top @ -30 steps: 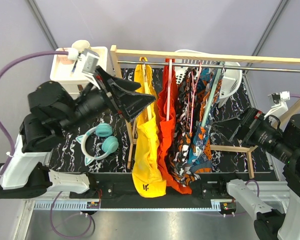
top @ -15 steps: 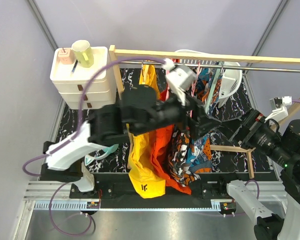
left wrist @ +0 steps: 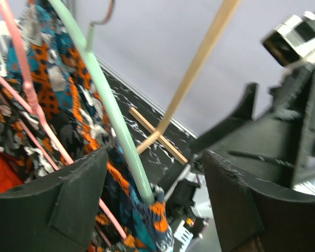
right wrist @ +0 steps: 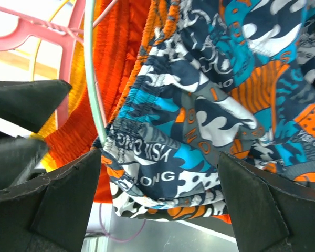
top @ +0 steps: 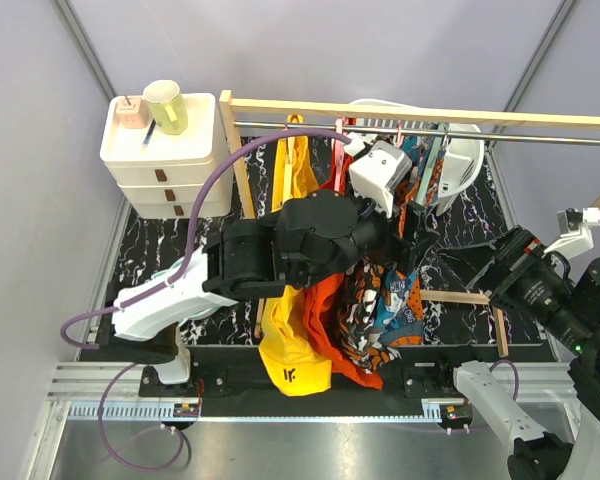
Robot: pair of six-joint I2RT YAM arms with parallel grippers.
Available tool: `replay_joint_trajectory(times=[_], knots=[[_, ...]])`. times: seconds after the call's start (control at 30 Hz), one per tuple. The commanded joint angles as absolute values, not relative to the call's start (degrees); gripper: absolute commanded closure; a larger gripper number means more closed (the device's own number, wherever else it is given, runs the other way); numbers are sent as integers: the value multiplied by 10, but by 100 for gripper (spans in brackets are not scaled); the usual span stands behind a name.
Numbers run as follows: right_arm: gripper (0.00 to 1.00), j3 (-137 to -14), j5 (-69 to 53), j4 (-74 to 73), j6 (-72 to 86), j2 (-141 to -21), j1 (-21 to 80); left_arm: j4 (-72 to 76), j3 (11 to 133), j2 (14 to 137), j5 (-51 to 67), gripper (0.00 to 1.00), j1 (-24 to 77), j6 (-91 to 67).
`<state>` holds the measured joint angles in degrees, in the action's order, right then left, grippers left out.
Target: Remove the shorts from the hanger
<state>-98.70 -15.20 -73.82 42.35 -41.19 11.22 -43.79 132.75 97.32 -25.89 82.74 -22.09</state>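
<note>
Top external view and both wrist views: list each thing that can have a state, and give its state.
blue shorts, hung on the mint hanger
dark grey shorts, hung from the rail
yellow shorts, hung from the rail
orange-red shorts, hung from the rail
left gripper, open, fingers either side of the mint hanger
right gripper, open, holding nothing
drawer unit, drawers shut

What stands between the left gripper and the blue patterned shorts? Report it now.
Nothing visible. In the left wrist view, the left gripper stands open, with the green hanger and the blue patterned shorts bunched at its lower end lying directly in the gap between the jaws.
</note>
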Motion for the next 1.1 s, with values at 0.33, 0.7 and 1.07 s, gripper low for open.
replay_joint_trajectory(times=[0.33,0.7,1.07], knots=[[0,-1085,-73,-759,371,-471,110,-442,1408,1033,-398,33,830,-188],[0,-1119,-38,-801,348,-468,111,-424,1414,1079,-476,36,831,-141],[0,-1143,-2,-819,330,-474,112,-386,1413,1102,-490,71,831,-50]])
